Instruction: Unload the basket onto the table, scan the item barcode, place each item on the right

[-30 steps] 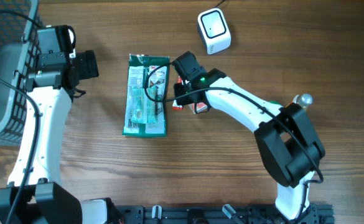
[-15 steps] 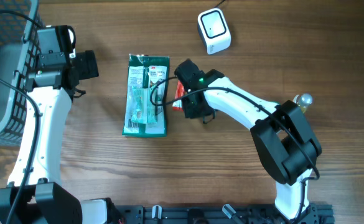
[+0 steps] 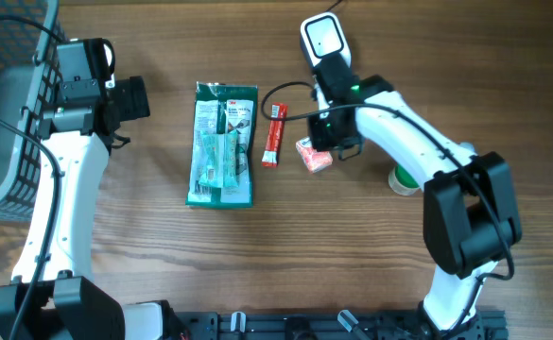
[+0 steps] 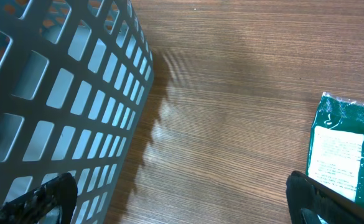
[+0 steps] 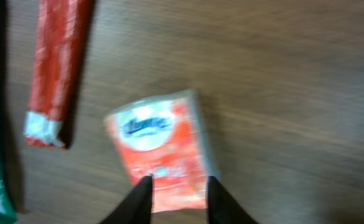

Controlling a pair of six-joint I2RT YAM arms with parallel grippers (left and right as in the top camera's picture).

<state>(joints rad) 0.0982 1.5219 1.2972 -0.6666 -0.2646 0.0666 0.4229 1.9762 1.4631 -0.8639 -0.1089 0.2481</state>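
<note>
A small red-orange tissue packet (image 3: 313,157) lies on the wooden table below the white barcode scanner (image 3: 325,45). My right gripper (image 3: 332,148) hangs over the packet's right end. In the right wrist view the packet (image 5: 160,146) is blurred, and its near end lies between the fingertips of the right gripper (image 5: 178,193), whose jaws are slightly parted. My left gripper (image 3: 134,97) is open wide at the far left. In its own view the left gripper (image 4: 182,208) has bare table and part of the basket's side between its fingers.
A green flat package (image 3: 224,144) lies left of centre, with a red stick packet (image 3: 274,135) beside it. A grey mesh basket (image 3: 2,113) stands at the left edge, close to the left arm. A green-and-white roll (image 3: 404,179) sits right of the right gripper.
The right arm swung right, taking the tissue packet away from the red stick. Its jaws have parted a little. The left arm has not moved.
</note>
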